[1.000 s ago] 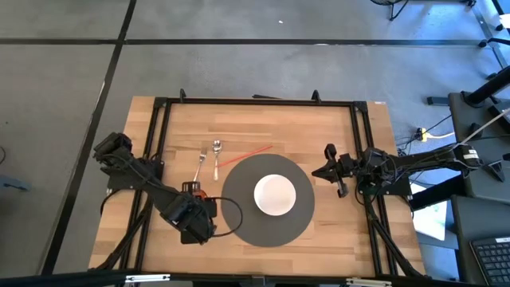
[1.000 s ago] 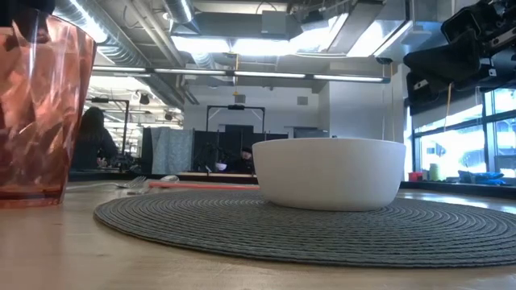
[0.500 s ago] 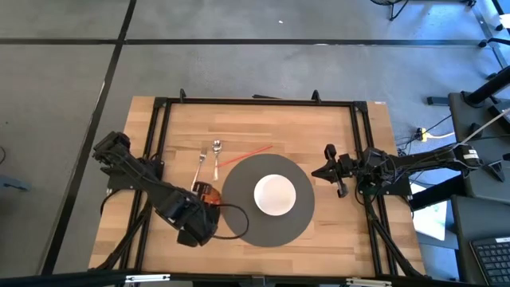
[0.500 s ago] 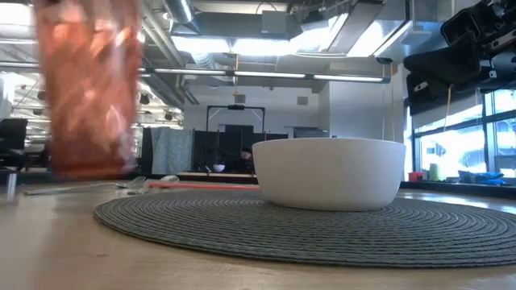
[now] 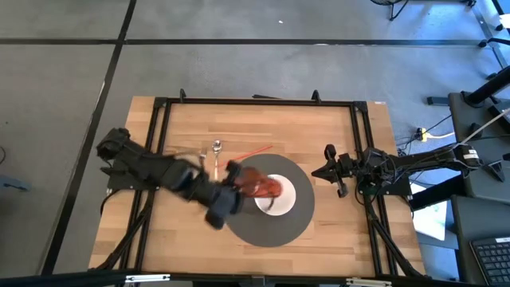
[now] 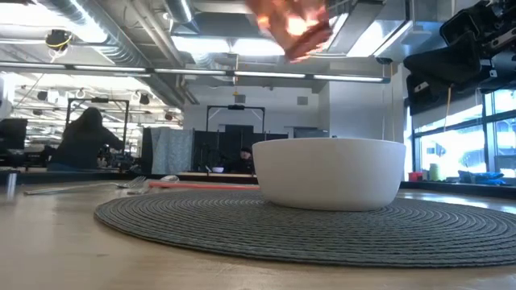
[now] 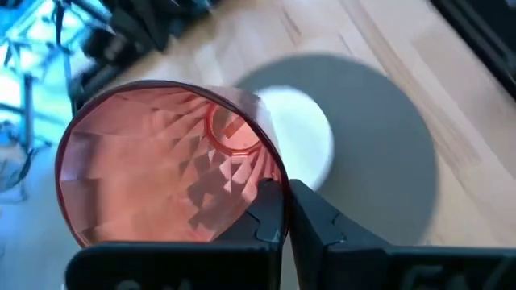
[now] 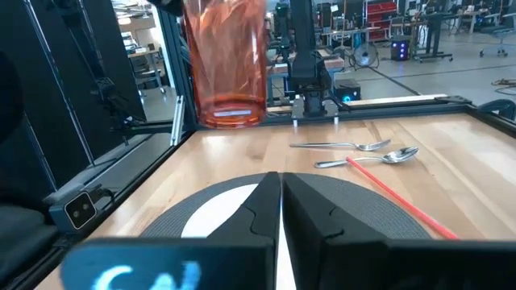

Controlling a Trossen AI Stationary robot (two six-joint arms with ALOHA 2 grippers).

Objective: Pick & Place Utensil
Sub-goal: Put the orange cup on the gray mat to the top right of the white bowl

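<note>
A red faceted plastic cup (image 5: 260, 184) hangs in the air over the left part of the white bowl (image 5: 282, 197), which stands on the round grey placemat (image 5: 267, 227). My left gripper (image 5: 233, 177) is shut on the cup. In the low view the cup (image 6: 294, 24) shows blurred, high above the bowl (image 6: 330, 171). A fork (image 5: 201, 164), a spoon (image 5: 216, 151) and a red straw (image 5: 255, 150) lie on the wood behind the mat. My right gripper (image 5: 334, 171) waits shut at the mat's right side. My left gripper pinches the cup's rim wall (image 7: 272, 176), one finger inside the mouth and one outside. The fingers come from above and slant toward the table's right. The cup is lifted clear and hangs below them, its base (image 8: 230, 113) lowest.
Black frame rails (image 5: 159, 159) run along the table's left, far and right sides. The fork (image 8: 339, 145), spoon (image 8: 379, 156) and straw (image 8: 395, 189) lie close together near the mat's far left rim. Bare wood lies at the near left.
My left gripper has lifted the cup off the wood left of the mat. It has carried the cup up and toward the table's right, until it hangs over the bowl. My right arm has kept still.
</note>
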